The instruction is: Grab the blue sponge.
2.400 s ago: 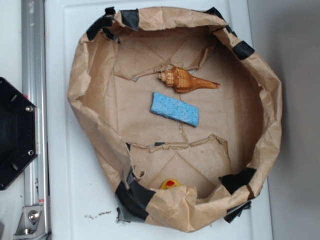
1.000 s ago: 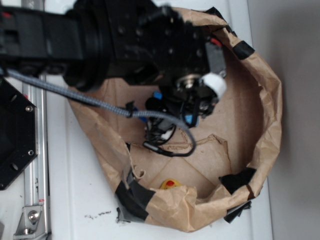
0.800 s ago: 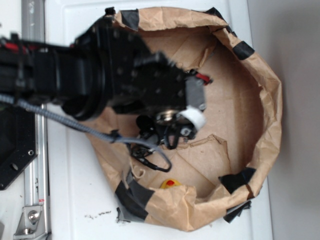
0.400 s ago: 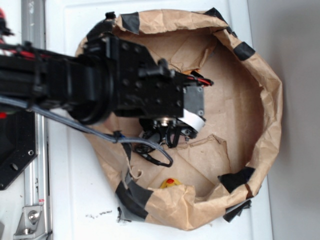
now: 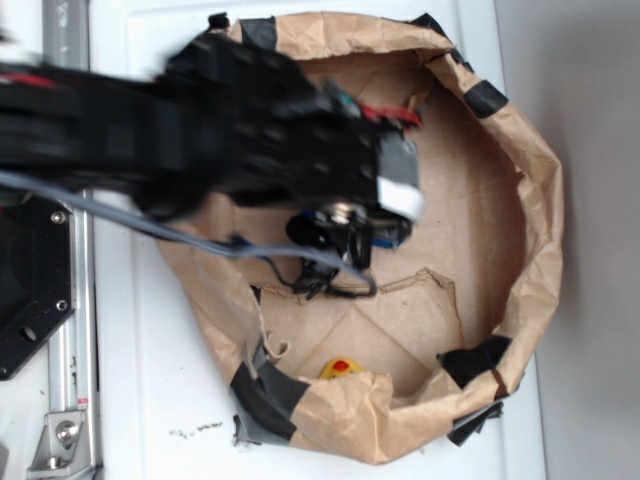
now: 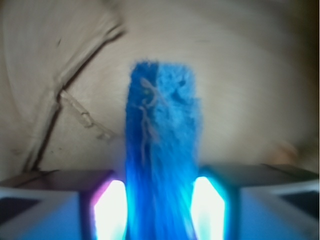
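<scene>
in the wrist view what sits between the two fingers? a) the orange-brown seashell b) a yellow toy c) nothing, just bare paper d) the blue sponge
d: the blue sponge stands on edge between the gripper fingers, touching both.

Paper-lined basket point(image 5: 540, 200) on table point(image 5: 150, 400). Arm reaches in from left, gripper point(image 5: 345, 235) over basket centre. Blue sponge point(image 6: 161, 150) between fingers point(image 6: 107, 212), above paper floor. Rubber duck point(image 5: 340, 368) inside basket's near wall.
</scene>
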Available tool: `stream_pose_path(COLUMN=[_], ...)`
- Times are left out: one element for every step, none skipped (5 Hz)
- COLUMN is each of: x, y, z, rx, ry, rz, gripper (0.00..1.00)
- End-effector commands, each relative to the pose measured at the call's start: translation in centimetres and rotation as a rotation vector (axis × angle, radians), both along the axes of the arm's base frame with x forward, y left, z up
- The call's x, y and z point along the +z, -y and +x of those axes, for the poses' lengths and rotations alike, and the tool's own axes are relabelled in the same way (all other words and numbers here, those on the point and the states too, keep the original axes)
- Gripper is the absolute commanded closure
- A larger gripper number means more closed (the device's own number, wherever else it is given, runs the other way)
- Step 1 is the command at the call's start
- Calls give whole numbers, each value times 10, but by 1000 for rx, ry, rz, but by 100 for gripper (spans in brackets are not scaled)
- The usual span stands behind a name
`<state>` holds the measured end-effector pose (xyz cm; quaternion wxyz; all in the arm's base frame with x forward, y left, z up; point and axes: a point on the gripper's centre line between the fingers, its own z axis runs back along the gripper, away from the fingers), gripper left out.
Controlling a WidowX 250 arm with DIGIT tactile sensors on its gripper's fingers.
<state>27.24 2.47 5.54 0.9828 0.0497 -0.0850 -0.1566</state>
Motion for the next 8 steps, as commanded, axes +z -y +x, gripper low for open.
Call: stream_pose_path(x=[106,156,140,90,40,-5,-24,-31], y=[19,24,28,13,8,12,23,33], z=[-7,-8,-9,-12,-21,-21,-16,-6], rx=[279,323,254,162,84,-60,-79,-41], ry=[286,227,176,123,47,25,11,21], rz=[-48,-44,-26,-41,-80,-58,-136,-131], gripper=[100,100,35,0,0,0,0,50])
